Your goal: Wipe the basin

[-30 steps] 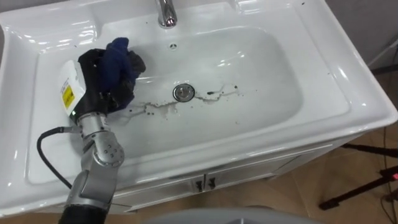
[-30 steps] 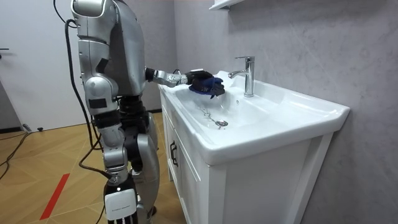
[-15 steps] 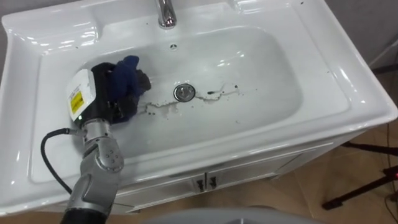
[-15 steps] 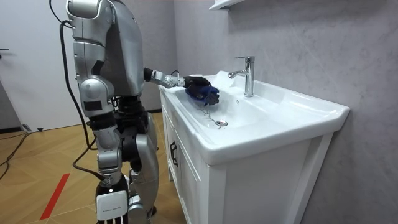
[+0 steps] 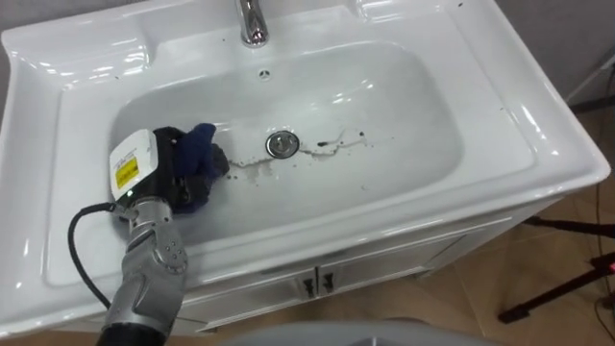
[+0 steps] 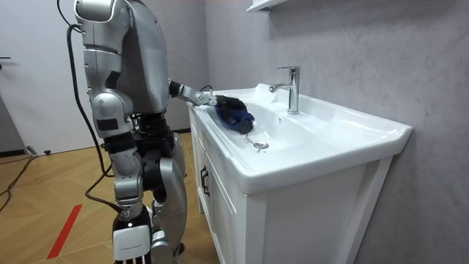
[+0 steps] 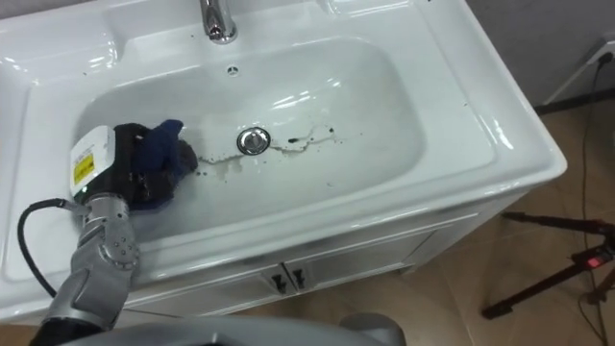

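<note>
Left hand point(image 5: 161, 179) gripping cloth point(image 5: 200, 154), lowered into basin point(image 5: 404, 144).

A bathroom corner: a white basin point(image 5: 543, 130) with a chrome tap point(image 5: 253, 23) on a cabinet point(image 6: 220, 209), grey wall point(image 6: 366, 51), parquet floor point(image 6: 51, 187).

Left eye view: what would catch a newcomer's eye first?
The left hand clutching a blue cloth, low on the left slope of the white basin. Next, the dark smears running from the drain toward the right across the basin floor.
</note>
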Controlling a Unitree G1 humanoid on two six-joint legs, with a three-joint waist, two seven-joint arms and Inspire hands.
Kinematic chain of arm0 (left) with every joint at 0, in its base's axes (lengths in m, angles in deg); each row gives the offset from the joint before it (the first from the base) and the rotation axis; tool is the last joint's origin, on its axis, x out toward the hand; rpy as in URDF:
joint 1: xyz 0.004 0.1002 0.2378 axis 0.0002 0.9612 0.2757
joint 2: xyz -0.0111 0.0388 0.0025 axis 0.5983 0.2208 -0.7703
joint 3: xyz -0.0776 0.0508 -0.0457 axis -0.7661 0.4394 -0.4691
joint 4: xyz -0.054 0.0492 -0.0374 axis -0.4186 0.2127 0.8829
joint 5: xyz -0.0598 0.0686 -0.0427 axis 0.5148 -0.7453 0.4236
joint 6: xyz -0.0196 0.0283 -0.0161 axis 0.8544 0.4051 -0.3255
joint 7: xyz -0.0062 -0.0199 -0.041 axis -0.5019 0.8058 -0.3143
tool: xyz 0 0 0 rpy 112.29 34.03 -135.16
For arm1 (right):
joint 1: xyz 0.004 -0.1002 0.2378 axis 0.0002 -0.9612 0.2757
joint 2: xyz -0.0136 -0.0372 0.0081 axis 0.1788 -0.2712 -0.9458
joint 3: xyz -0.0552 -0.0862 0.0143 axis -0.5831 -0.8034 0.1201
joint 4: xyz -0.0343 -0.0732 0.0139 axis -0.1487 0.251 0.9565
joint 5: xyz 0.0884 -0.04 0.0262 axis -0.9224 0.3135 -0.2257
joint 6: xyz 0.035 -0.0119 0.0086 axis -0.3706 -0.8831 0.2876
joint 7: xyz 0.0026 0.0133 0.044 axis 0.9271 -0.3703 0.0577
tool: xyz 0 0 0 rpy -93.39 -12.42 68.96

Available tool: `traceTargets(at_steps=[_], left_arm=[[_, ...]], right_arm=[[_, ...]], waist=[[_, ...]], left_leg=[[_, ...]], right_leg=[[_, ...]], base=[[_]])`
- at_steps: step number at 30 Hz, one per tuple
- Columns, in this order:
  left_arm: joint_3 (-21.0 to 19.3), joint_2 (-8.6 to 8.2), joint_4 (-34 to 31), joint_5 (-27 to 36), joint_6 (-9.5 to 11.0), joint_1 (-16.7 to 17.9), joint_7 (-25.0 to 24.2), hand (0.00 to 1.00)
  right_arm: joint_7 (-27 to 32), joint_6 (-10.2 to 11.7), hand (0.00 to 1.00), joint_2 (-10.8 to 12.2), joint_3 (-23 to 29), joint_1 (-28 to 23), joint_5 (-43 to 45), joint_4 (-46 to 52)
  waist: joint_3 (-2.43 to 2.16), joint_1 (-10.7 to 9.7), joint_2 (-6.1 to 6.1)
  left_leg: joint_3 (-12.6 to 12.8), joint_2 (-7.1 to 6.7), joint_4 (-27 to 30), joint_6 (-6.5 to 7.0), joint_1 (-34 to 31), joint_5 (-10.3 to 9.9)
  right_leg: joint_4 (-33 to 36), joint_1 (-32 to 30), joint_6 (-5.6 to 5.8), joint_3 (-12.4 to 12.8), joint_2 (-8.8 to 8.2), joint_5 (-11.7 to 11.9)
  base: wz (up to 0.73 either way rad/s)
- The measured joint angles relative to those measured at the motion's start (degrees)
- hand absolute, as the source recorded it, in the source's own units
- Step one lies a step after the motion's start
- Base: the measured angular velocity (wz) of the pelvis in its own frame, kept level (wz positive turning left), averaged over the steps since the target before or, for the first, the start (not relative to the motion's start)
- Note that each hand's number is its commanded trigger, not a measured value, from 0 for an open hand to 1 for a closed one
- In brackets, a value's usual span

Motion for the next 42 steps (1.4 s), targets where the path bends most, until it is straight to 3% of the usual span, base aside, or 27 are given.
traceTargets(at_steps=[6, 14, 24, 27, 34, 39, 42], left_arm=[[0.8, -0.10, 2.7, -5.8, 0.0, -1.7, -1.0, 1.00], [1.7, -0.25, 4.5, -10.2, -0.7, -3.0, -3.2, 1.00], [4.0, 0.06, 4.4, -8.9, -3.0, -5.5, -9.7, 1.00], [4.1, 0.02, 4.4, -5.5, -3.7, -6.4, -11.5, 1.00], [4.4, 0.00, 5.4, -1.4, -3.4, -8.7, -15.0, 1.00], [6.2, -0.11, 6.8, -0.5, -3.4, -10.2, -16.1, 1.00], [6.9, -1.06, 8.8, -0.2, -3.4, -11.8, -16.3, 1.00]], right_arm=[[-0.2, -0.6, 0.00, 0.0, -0.1, 0.1, 0.1, 0.1], [-0.9, -1.1, 0.00, -0.3, 0.0, 0.4, 2.1, 1.7], [-1.4, -1.3, 0.00, -0.5, -0.1, -0.1, 2.4, 4.4], [-0.8, -1.3, 0.00, -0.4, 0.0, 0.0, 2.4, 4.4], [0.0, -1.2, 0.00, -0.1, 0.0, -0.4, 2.1, 4.2], [0.7, -1.2, 0.00, -0.1, 0.0, -0.1, 1.3, 4.2], [0.8, -1.2, 0.00, -0.1, 0.0, -0.2, 1.2, 4.3]], waist=[[-0.07, -0.1, 0.06], [-0.56, -0.2, 0.52], [-0.75, -0.7, 0.18], [-0.71, -2.1, 0.27], [-0.27, -3.7, 1.01], [-0.24, -5.0, 1.08], [-0.21, -5.4, 1.15]], left_leg=[[0.1, 0.00, 0.0, 0.00, -0.3, 0.0], [-0.1, -0.02, 0.1, -0.01, -0.2, 0.0], [0.0, -0.06, 0.1, -0.01, 0.7, 0.0], [0.1, -0.06, 0.1, -0.01, 0.6, 0.0], [1.2, 0.04, 0.0, -0.01, 0.6, 0.0], [1.9, 0.02, 0.0, -0.01, 0.7, 0.0], [3.7, 0.15, 0.0, -0.01, 0.9, 0.0]], right_leg=[[0.0, -0.3, 0.00, 0.0, 0.01, 0.0], [0.0, -0.2, 0.00, 0.0, 0.00, 0.0], [-0.1, 0.0, 0.05, 0.2, 0.00, 0.0], [-0.1, 0.0, 0.09, 0.3, 0.01, 0.1], [-0.1, -0.2, 0.09, 0.9, 0.05, 0.1], [-0.1, -0.2, 0.12, 1.5, 0.07, 0.1], [0.1, -0.3, 0.13, 2.8, 0.20, 0.1]], base=[[0.00], [0.00], [0.00], [0.00], [-0.04], [-0.07], [-0.14]])
